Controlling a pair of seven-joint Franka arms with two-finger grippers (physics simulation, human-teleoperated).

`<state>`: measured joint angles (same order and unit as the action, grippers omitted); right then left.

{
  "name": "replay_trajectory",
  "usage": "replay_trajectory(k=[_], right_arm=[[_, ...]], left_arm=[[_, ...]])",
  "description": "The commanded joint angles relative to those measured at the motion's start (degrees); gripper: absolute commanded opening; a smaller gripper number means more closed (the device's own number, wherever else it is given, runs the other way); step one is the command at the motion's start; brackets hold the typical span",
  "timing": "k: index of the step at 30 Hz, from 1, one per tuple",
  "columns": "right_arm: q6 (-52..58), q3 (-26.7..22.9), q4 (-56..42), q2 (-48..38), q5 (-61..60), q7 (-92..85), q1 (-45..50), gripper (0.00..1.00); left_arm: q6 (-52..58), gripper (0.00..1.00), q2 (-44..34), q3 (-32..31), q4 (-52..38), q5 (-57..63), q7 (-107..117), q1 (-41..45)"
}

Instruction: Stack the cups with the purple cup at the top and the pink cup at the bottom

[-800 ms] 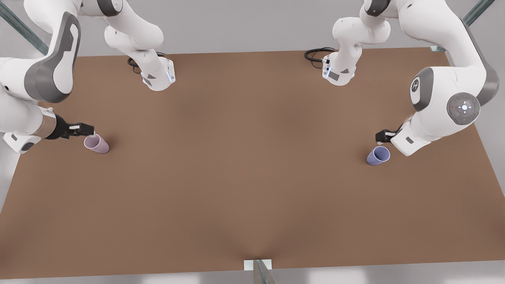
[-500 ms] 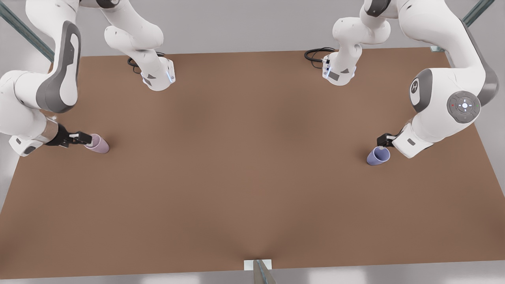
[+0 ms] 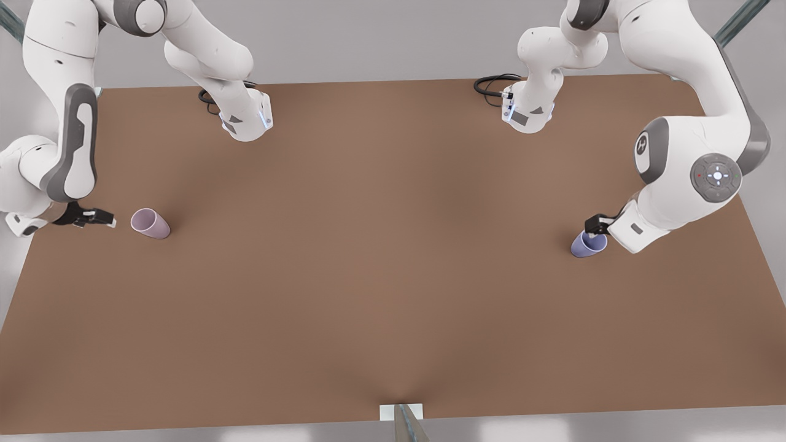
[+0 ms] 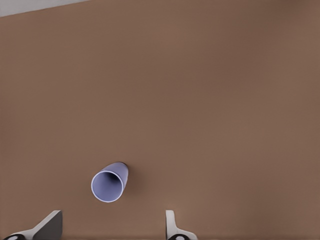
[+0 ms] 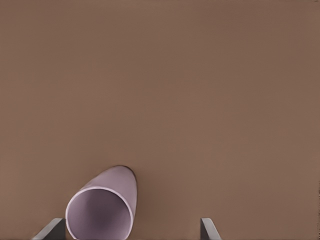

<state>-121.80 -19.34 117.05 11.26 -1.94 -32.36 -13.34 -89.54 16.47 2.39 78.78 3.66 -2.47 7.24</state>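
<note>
The pink cup (image 3: 150, 223) stands mouth up on the brown table (image 3: 381, 258) at the front view's left. My right gripper (image 3: 101, 218) hovers just left of it, apart from it, fingers open. In the right wrist view the pink cup (image 5: 102, 210) lies just ahead of the open right gripper (image 5: 131, 231), nearer one fingertip (image 5: 54, 229). The purple cup (image 3: 588, 244) stands mouth up at the front view's right. My left gripper (image 3: 595, 226) overlaps its far rim. In the left wrist view the purple cup (image 4: 109, 182) sits just beyond the open left gripper (image 4: 110, 227).
Both arm bases (image 3: 245, 120) (image 3: 527, 113) stand at the table's far edge, each with a black cable (image 3: 491, 83) beside it. A small metal bracket (image 3: 402, 414) sits at the middle of the near edge. Broad bare tabletop lies between the two cups.
My right gripper has pulled away from the pink cup toward the front view's left. My left gripper has shifted closer onto the purple cup's rim. Neither cup has moved.
</note>
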Motion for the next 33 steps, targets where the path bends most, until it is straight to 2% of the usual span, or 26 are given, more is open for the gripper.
replay_trajectory(k=[1, 16, 20, 22, 28, 30, 32, 33], right_arm=[[-7.6, -0.8, 1.6, 0.3, -0.1, -21.8, -0.3, 1.0], [-17.7, -1.5, 14.3, -0.9, -1.8, -22.7, -0.3, 1.0], [-20.1, -1.5, 15.4, -0.4, -1.8, -22.6, -0.2, 1.0], [-20.5, -1.4, 15.4, -0.1, -1.8, -22.6, 0.1, 0.95], [-21.5, -1.4, 15.4, 1.9, -4.1, -22.1, 0.5, 0.93], [-21.5, -1.2, 15.5, 2.1, -4.2, -21.8, 0.5, 0.89], [-21.4, -1.2, 16.3, 2.1, -4.1, -21.9, 0.5, 0.76], [-21.5, -1.2, 16.5, 2.1, -4.2, -21.9, 0.5, 0.66]], left_arm=[[-0.2, 1.0, 0.0, 0.2, 0.0, 0.0, 0.0, 0.0], [-0.5, 1.0, 1.0, 1.0, 0.0, 0.0, -0.1, -0.1], [-0.5, 1.0, 1.1, 1.0, 0.0, 0.0, -0.1, -0.1], [-0.5, 1.0, 1.5, 1.0, -0.1, -0.1, -0.1, -0.1], [-0.5, 1.0, 1.5, 1.1, -0.1, -0.1, -0.1, -0.1], [-0.5, 1.0, 1.6, 1.1, -0.1, -0.1, -0.1, -0.1], [-0.5, 1.0, 1.7, 1.1, -0.1, -0.2, -0.1, -0.1], [-0.5, 1.0, 1.7, 1.1, -0.1, -0.2, -0.1, -0.1]])
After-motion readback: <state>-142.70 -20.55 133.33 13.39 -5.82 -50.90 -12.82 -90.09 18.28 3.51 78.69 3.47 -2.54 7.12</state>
